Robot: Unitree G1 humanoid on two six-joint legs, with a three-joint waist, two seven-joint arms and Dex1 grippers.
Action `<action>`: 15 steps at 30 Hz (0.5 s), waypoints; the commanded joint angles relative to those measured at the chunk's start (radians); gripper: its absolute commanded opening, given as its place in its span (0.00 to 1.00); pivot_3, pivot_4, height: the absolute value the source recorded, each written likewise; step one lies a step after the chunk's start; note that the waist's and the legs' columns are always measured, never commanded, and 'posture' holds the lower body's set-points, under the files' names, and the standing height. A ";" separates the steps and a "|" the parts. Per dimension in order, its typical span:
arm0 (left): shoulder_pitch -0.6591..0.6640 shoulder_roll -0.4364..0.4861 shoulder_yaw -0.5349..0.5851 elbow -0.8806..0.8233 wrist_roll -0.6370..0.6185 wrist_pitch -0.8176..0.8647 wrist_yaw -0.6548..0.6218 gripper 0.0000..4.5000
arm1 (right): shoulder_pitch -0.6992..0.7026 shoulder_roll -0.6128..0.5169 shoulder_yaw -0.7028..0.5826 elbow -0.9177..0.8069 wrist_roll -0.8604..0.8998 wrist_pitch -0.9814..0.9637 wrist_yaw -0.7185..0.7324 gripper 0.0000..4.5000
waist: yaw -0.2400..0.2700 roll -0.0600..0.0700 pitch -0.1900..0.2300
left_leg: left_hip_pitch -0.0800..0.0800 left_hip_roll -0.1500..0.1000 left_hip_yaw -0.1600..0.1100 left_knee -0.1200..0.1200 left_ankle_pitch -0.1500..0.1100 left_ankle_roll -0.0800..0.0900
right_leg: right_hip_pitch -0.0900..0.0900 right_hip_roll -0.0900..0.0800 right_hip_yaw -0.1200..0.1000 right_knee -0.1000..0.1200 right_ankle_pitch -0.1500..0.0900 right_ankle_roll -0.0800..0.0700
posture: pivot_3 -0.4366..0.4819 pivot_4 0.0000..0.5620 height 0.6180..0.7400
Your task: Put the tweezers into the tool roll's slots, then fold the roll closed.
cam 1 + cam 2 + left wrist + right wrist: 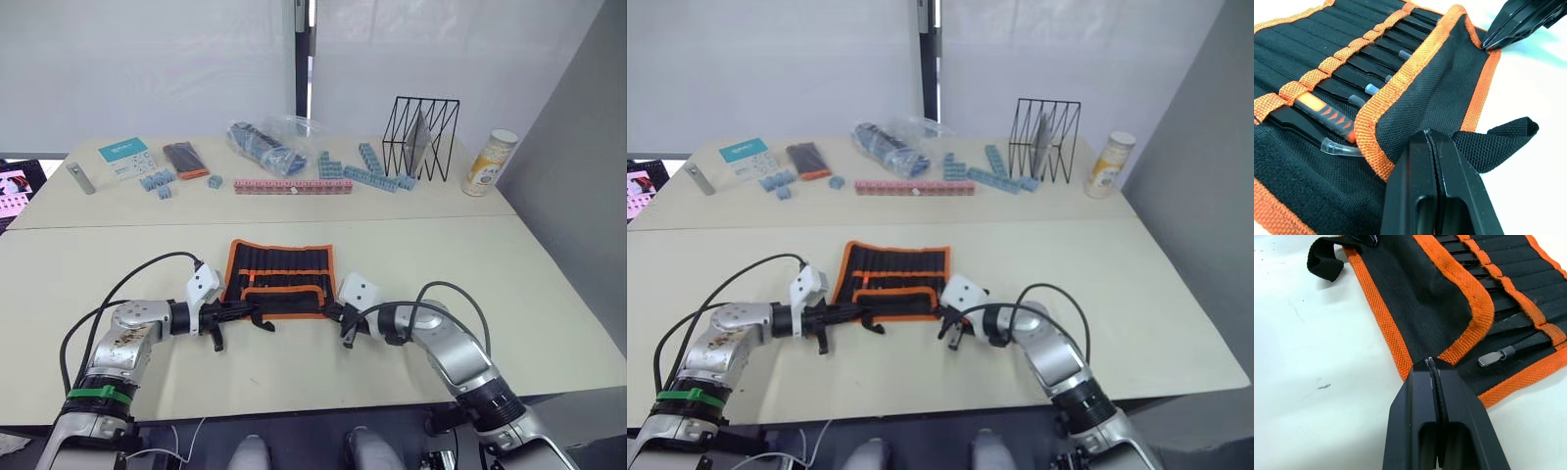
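Observation:
The tool roll (279, 279) lies open in the middle of the near table, black with orange piping. Its near flap (1440, 83) is folded up over the lower ends of the tweezers (1369, 68), which sit side by side in the slots (1327, 66). My left gripper (1431, 134) is shut on the flap's near left corner, beside a black strap (1498, 139). At the near right corner, my right gripper (1431, 363) is shut on the roll's orange edge (1454, 352). Both grippers rest low on the table, left gripper (240, 309) and right gripper (335, 311).
On the far table stand a black wire rack (421, 137) and a can (490, 162). Blue bricks (377, 168), a pink brick row (292, 185), a plastic bag (269, 142), a black-and-orange flat item (184, 159), a card (127, 157) and a grey bar (80, 176) also lie there.

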 commanded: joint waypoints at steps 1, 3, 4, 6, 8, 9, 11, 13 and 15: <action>0.000 0.026 0.054 -0.011 -0.035 0.014 -0.008 0.00 | 0.023 -0.004 -0.009 0.010 0.016 0.037 0.006 0.00 | 0.000 0.000 0.000 | 0.000 0.000 0.000 0.000 0.000 0.000 | 0.000 0.000 0.000 0.000 0.000 0.000 | 0.48 0.27 0.81; 0.021 0.054 0.090 -0.067 -0.081 0.033 -0.040 0.00 | 0.031 0.009 -0.046 -0.047 0.069 0.049 0.012 0.00 | -0.001 -0.001 0.001 | -0.001 0.000 0.000 0.000 0.000 0.000 | -0.001 0.000 0.000 0.000 0.000 0.000 | 0.48 0.27 0.81; 0.032 0.066 0.103 -0.090 -0.097 0.043 -0.051 0.00 | 0.035 0.011 -0.060 -0.070 0.089 0.060 0.011 0.00 | -0.001 -0.001 0.001 | -0.003 0.000 0.000 0.000 0.000 0.000 | -0.003 0.000 0.000 0.000 0.000 0.000 | 0.48 0.27 0.81; 0.064 0.100 0.136 -0.145 -0.135 0.074 -0.069 0.00 | 0.054 -0.001 -0.103 -0.141 0.142 0.102 0.018 0.00 | -0.001 -0.001 0.001 | -0.006 0.000 0.000 0.000 0.000 0.000 | -0.005 0.000 0.000 0.000 0.001 0.001 | 0.48 0.27 0.81; 0.092 0.121 0.167 -0.192 -0.173 0.114 -0.073 0.00 | 0.067 -0.011 -0.138 -0.194 0.182 0.142 0.016 0.00 | -0.001 -0.001 0.002 | -0.010 0.000 0.000 -0.001 0.000 0.000 | -0.008 0.000 0.000 0.000 0.004 0.006 | 0.48 0.27 0.81; 0.106 0.129 0.184 -0.215 -0.194 0.138 -0.072 0.00 | 0.071 -0.012 -0.157 -0.213 0.201 0.165 0.010 0.00 | 0.000 -0.001 0.002 | -0.010 0.000 0.000 -0.001 0.000 0.000 | -0.008 0.000 0.000 -0.001 0.003 0.007 | 0.48 0.27 0.81; 0.144 0.148 0.222 -0.263 -0.228 0.176 -0.064 0.00 | 0.077 -0.019 -0.199 -0.253 0.241 0.214 0.000 0.00 | -0.001 -0.001 0.002 | -0.013 0.000 0.000 -0.002 -0.001 -0.001 | -0.011 0.000 0.000 -0.001 0.003 0.007 | 0.48 0.27 0.81; 0.190 0.164 0.259 -0.305 -0.251 0.198 -0.058 0.00 | 0.077 -0.018 -0.239 -0.271 0.265 0.254 -0.027 0.00 | -0.001 -0.001 0.002 | -0.017 0.001 0.000 -0.002 -0.001 -0.001 | -0.016 0.000 0.000 0.000 0.003 0.007 | 0.48 0.27 0.81; 0.225 0.173 0.287 -0.335 -0.269 0.214 -0.052 0.00 | 0.068 -0.011 -0.263 -0.262 0.276 0.289 -0.060 0.00 | -0.002 -0.001 0.003 | -0.017 0.001 0.000 -0.002 -0.001 -0.001 | -0.016 0.000 0.000 0.000 0.003 0.007 | 0.48 0.27 0.81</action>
